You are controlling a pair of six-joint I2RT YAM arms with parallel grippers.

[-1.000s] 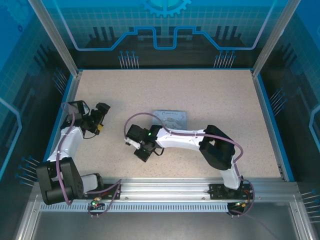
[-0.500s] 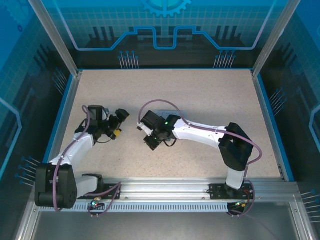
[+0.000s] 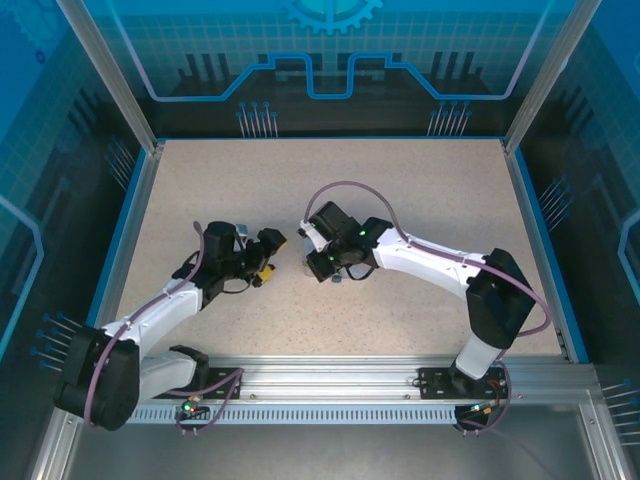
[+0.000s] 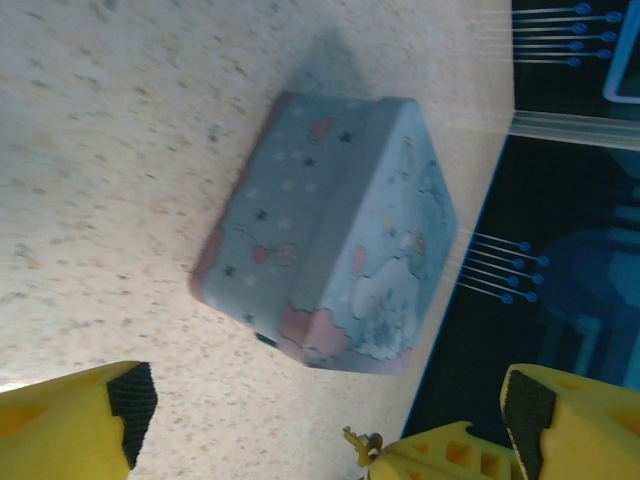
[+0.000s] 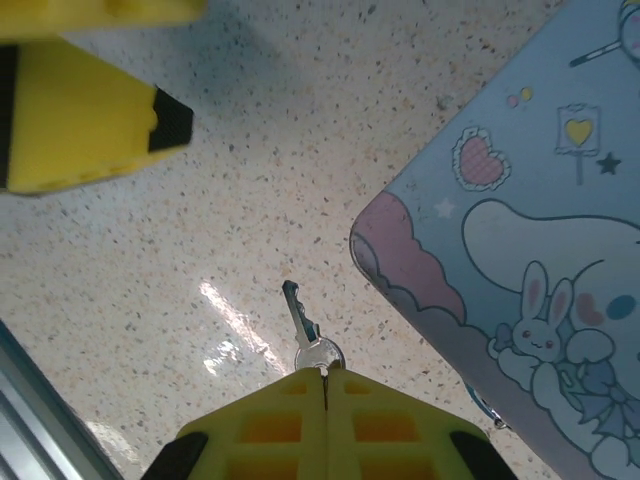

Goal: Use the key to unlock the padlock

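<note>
right claw [image 5: 325, 385] is pressed together on the round bow of a small thin dark metal key [image 5: 303, 322]. the toothed blade pokes out free ahead of the yellow tips, over the speckled beige desk [image 5: 200, 230]. left claw [image 4: 330, 405] hangs spread wide with nothing between its pads, looking straight at the pale blue cartoon-printed tin box [image 4: 330, 220]. the key-bearing claw is just beside it.

the padlock [image 4: 265, 340], as best i can judge, is that tiny dark nub tucked against the tin's lower edge. it is too small to show which way the keyhole faces. the key is near the tin but apart from the lock, so the step in hand looks like the approach and line-up.

doing it well means the left claw closes on the lock body itself, not the tin, so the lock cannot swing away when the blade arrives. the keyhole needs turning toward the right claw. the blade should run true along the keyway before any push, then go in slowly and seat fully before the wrist rolls. the pinch is on the bow alone, so a skewed push could pivot the key in the grip or shove the light tin across the desk.
</note>
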